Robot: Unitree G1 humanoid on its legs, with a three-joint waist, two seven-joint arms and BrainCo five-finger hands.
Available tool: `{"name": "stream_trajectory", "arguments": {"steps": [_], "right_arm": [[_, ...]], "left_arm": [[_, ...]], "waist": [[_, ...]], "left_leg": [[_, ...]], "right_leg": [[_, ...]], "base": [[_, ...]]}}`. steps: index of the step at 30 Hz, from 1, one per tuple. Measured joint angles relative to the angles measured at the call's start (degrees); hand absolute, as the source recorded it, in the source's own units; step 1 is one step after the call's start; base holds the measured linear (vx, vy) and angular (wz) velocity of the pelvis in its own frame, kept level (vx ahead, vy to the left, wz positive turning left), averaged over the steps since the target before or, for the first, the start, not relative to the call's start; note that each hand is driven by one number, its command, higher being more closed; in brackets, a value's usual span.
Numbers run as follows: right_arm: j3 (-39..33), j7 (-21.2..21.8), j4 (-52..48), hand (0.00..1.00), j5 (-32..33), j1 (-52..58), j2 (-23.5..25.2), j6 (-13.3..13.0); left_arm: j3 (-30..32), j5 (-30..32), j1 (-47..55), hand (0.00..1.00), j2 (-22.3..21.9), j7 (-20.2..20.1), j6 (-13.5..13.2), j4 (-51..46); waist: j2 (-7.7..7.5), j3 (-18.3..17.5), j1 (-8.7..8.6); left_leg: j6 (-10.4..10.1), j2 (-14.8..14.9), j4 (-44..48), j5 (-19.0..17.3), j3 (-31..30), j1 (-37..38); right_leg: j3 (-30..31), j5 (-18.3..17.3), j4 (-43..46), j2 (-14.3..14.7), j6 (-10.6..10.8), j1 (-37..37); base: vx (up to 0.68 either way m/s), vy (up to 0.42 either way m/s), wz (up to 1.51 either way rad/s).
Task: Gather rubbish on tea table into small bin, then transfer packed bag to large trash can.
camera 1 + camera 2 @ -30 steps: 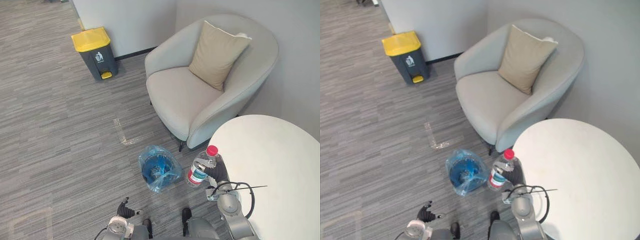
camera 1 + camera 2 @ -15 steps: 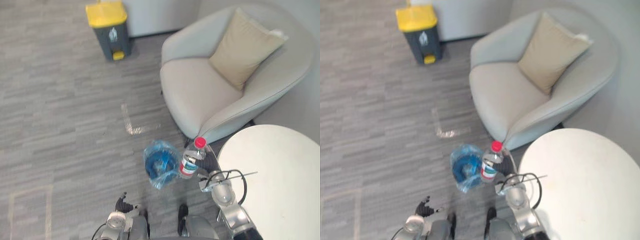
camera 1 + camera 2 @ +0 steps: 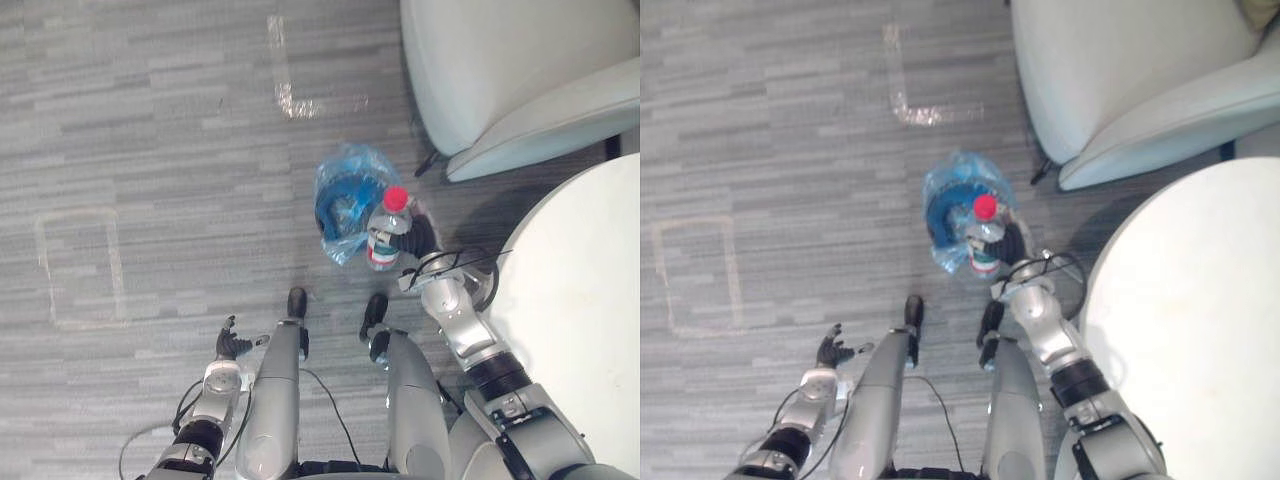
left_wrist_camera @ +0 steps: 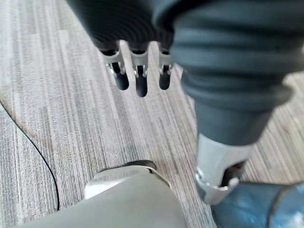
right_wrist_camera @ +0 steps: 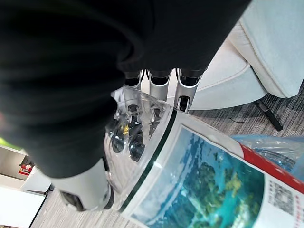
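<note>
Right hand: you had your right hand (image 3: 420, 237) clamped on the bottle (image 3: 383, 230); in its wrist view the fingers (image 5: 186, 89) were curled round the clear body, just beside the printed label (image 5: 213, 190).
Bottle: it was a clear plastic one with a red cap (image 3: 396, 198), held nearly upright with the cap on top. It was off the tea table (image 3: 585, 300), past the table's left edge, and above the floor (image 3: 150, 150).
Small bin: it stood on the floor, lined with a blue bag (image 3: 945, 190) that came out crumpled over the rim. It was near the left edge of the table and near the front corner of the armchair (image 3: 520, 70).
Bottle and bin: in the head views the bottle showed over the near right side of the small bin (image 3: 343, 200). If it touched the bag, I could not tell.
Left hand: your left hand (image 3: 232, 345) hung low at your left side, above the floor. Its fingers (image 4: 140, 71) were straight and apart from the thumb, and it held nothing.
Floor marks: pale tape marks (image 3: 290, 95) lay on the grey floor beyond the bin, and a tape square (image 3: 80, 265) was well apart to its left.
</note>
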Motion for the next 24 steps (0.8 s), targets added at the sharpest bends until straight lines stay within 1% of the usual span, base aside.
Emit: {"name": "stream_trajectory", "arguments": {"steps": [3, 5, 7, 9, 14, 17, 20, 24], "right_arm": [[-0.98, -1.29, -0.07, 1.00, 0.01, -2.95, -0.07, 0.68], [-2.39, -2.18, -0.09, 1.00, 0.34, -6.45, -0.74, 0.93], [-2.47, -2.93, -0.07, 1.00, 0.47, -9.17, -1.86, 0.96], [-3.32, -3.55, 0.00, 1.00, 0.60, -11.53, -2.59, 1.27], [-4.45, -4.41, 0.90, 1.00, 1.41, -17.23, -4.90, 1.41], [-5.16, -5.19, 4.32, 1.00, 1.77, -20.00, -5.38, 1.49], [-6.52, -5.32, 5.98, 1.00, 3.05, -20.71, -6.12, 1.87], [-7.09, -5.93, 8.04, 1.00, 4.03, -21.48, -6.65, 1.99]], "left_arm": [[0.86, -0.15, -0.98, 0.00, -1.00, 0.07, -0.43, -2.32], [0.73, -0.27, -1.76, 0.00, -2.22, 0.11, -1.41, -4.72], [0.70, -1.03, -2.03, 0.00, -3.55, 0.12, -2.14, -5.80], [0.21, -1.39, -2.48, 0.00, -4.34, 0.01, -2.27, -6.67], [0.05, -2.44, -2.81, 0.00, -4.81, 0.02, -2.44, -8.92], [-1.08, -2.65, -2.99, 0.00, -4.76, 0.02, -2.78, -10.05], [-1.50, -3.31, -3.11, 0.00, -4.76, 0.01, -3.50, -10.77], [-1.53, -4.42, -3.58, 0.00, -4.52, -0.02, -3.73, -11.49]], "waist": [[0.00, 0.24, 0.66], [-0.02, 0.36, 1.73], [0.02, 0.52, 2.13], [0.01, 0.55, 2.55], [0.01, 0.55, 2.98], [0.01, 0.55, 3.20], [0.01, 0.55, 3.55], [0.01, 0.54, 3.58]], "left_leg": [[-0.08, 0.31, 1.30, 0.72, 0.01, -3.63], [0.05, 0.19, 2.16, 0.97, 0.21, -6.31], [0.10, 0.10, 2.61, 1.02, 0.20, -7.81], [0.10, -0.02, 2.94, 1.03, 0.14, -9.14], [0.14, -0.58, 3.81, 1.11, 0.13, -12.78], [0.11, -1.07, 3.90, 1.46, 0.01, -14.52], [0.10, -1.36, 4.20, 1.56, -0.15, -15.75], [0.11, -1.34, 5.21, 1.56, -0.41, -17.87]], "right_leg": [[-0.32, 0.03, 1.48, -0.24, -0.18, -3.34], [-0.26, -0.01, 2.69, -0.83, -0.27, -6.12], [-0.31, -0.02, 2.91, -0.99, -0.29, -7.41], [-0.46, -0.09, 3.22, -1.19, -0.38, -8.50], [-0.56, -0.39, 5.00, -2.11, -0.48, -12.28], [-0.67, -0.77, 6.03, -2.75, -0.66, -14.17], [-0.93, -1.16, 6.86, -3.20, -0.90, -15.36], [-1.61, -1.25, 7.59, -3.38, -0.96, -16.81]], "base": [[-0.05, -0.004, 0.12], [0.02, 0.019, 0.05], [0.03, 0.026, 0.04], [0.04, 0.031, 0.07], [0.03, 0.024, 0.08], [0.01, 0.013, 0.11], [0.00, 0.008, 0.11], [0.00, 0.013, 0.07]]}}
